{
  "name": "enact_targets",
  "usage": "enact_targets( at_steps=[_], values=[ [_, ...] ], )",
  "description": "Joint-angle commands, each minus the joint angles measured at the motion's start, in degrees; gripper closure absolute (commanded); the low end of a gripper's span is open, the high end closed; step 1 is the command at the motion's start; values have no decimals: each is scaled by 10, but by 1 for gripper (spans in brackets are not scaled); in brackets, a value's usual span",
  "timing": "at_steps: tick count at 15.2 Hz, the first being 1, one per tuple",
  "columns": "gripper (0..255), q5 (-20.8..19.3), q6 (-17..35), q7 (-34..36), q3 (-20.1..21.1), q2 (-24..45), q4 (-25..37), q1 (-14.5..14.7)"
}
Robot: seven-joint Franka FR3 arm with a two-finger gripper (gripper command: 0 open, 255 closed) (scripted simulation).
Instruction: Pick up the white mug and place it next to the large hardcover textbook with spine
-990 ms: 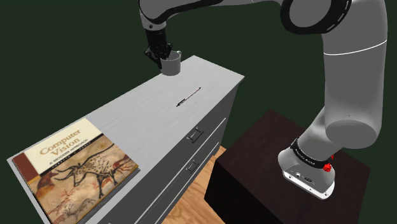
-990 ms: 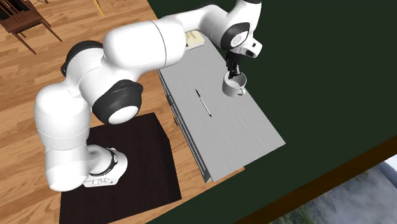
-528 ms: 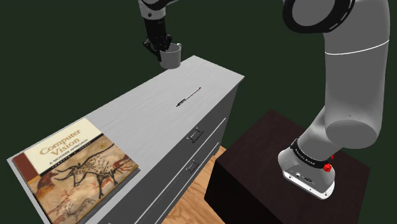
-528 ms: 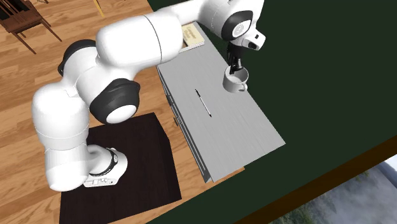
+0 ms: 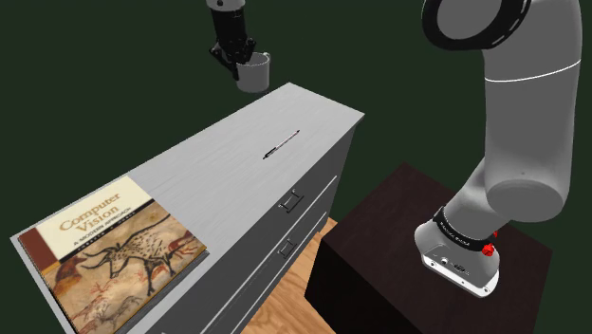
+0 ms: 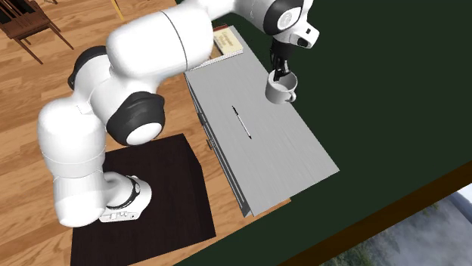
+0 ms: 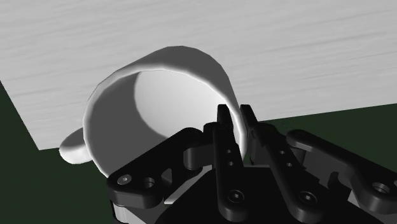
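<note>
A pale grey-white mug (image 5: 252, 73) hangs in the air above the far end of the grey cabinet top (image 5: 218, 161), held by its rim. My black gripper (image 5: 236, 57) is shut on the mug's wall, one finger inside and one outside, as the wrist view shows on the mug (image 7: 159, 108) with the gripper (image 7: 233, 124). From the second exterior view the mug (image 6: 281, 89) floats over the cabinet's back edge under the gripper (image 6: 281, 73). The large book (image 5: 109, 247), titled "Computer Vision" with a cave-painting cover, lies flat at the near end of the cabinet.
A slim pen (image 5: 282, 144) lies on the cabinet top nearer its front than the mug. The cabinet has drawers with handles (image 5: 290, 201) on its front. My dark stand (image 5: 417, 256) sits on a wooden floor. A dark green wall runs behind the cabinet.
The gripper has lifted the mug off the cabinet top, rising steadily with it; book and pen have not moved.
</note>
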Motion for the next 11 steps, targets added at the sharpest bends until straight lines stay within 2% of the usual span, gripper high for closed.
enact_targets(
  at_steps=[1, 6, 11],
  values=[
    [255, 5, 16, 14, 6, -35, -52, 3],
    [255, 19, 59, 58, 24, -121, -181, 18],
    [255, 34, 85, 104, 44, -187, -275, 39]
  ],
)
